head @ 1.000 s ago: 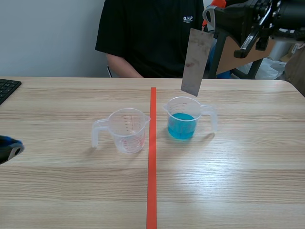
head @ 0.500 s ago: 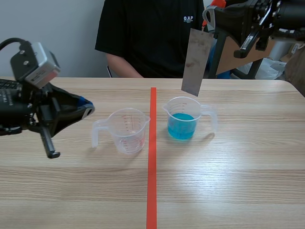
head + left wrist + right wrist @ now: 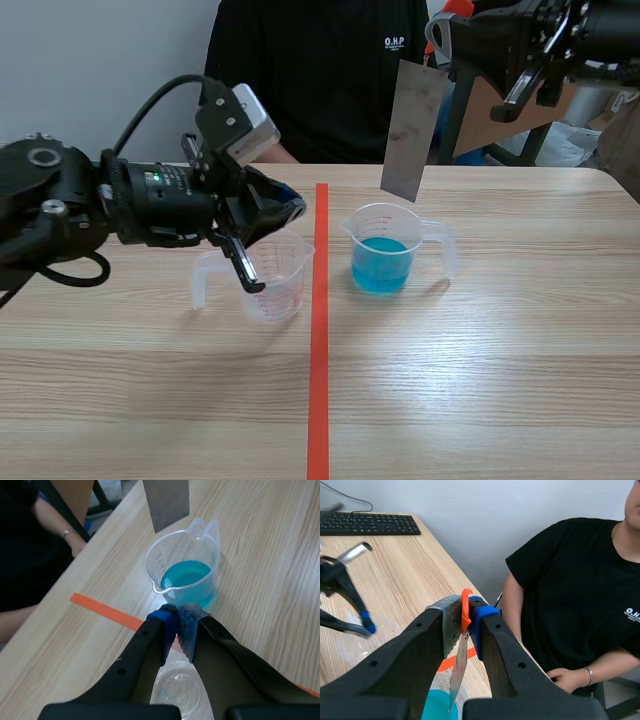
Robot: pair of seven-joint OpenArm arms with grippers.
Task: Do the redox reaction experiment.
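A clear cup of blue liquid stands just right of the orange tape line. A grey metal plate hangs upright over it, its lower edge above the rim, and my right gripper is shut on an orange piece at the plate's top. Seen from the right wrist, the plate is edge-on between the gripper fingers. An empty clear measuring cup stands left of the tape. My left gripper is shut on nothing and hovers above this cup's far rim. From the left wrist, that gripper points toward the blue cup and plate.
A person in a black shirt sits across the table, one forearm resting near the far edge. A black keyboard lies at the table's far left. The orange tape line runs down the table's middle.
My left arm has swung in from the low left edge, up and to the right, until its gripper is above the empty cup. The right arm and plate have not moved.
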